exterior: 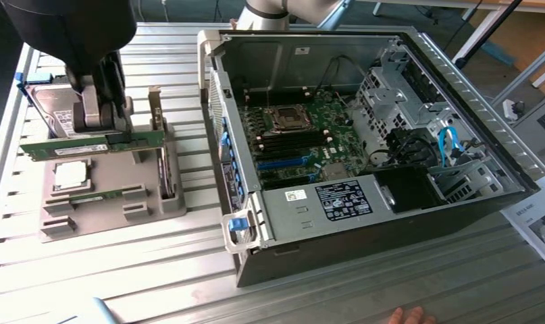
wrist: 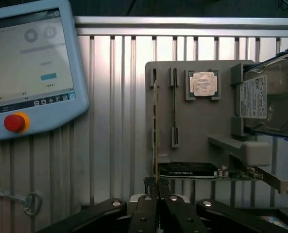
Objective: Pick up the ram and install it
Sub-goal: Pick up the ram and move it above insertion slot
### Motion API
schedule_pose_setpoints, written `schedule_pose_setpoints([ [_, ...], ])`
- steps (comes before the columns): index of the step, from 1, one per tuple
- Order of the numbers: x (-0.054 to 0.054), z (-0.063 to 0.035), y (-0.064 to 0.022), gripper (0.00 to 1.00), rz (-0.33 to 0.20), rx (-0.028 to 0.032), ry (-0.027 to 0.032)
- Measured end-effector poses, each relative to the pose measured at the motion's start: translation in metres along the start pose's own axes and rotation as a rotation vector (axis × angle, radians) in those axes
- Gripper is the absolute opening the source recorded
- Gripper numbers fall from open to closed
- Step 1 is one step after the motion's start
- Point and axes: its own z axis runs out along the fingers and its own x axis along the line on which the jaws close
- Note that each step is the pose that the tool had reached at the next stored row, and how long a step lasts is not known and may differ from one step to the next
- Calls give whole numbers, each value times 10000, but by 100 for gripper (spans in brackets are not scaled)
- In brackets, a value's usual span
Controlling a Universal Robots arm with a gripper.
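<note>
Right up close in the wrist view: black gripper, pinched shut on the thin edge of the ram. Holds it near the end toward the exterior view's right, lifted clear above the gray holder, not touching it. Long green stick, about level, flat faces upright, free end pointing to the exterior view's left. Open air all round it.

Just under it, the square silver chip in its pocket. Behind, the hard drive at the holder's far end.

Then bare metal slats of the table between the holder and the computer case, well apart from the ram. Case wide open on top, green board inside, walls standing all round. At the near table edge, a person's hand.
</note>
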Motion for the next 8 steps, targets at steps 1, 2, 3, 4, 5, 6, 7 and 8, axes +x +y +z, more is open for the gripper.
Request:
schedule_pose_setpoints([
  [1, 3, 0, -11, 12, 1, 0, 0],
  [2, 6, 0, -24, 12, 0, 0, 0],
  [3, 8, 0, -35, 12, 0, 0, 0],
  [4, 10, 0, -47, 12, 0, -1, 1],
  [5, 14, 1, -67, 12, 0, 0, -1],
  [6, 18, 1, -82, 12, 0, 0, -1],
  [7, 21, 0, -98, 12, 0, -1, 0],
  [8, 23, 0, -108, 12, 0, -1, 0],
])
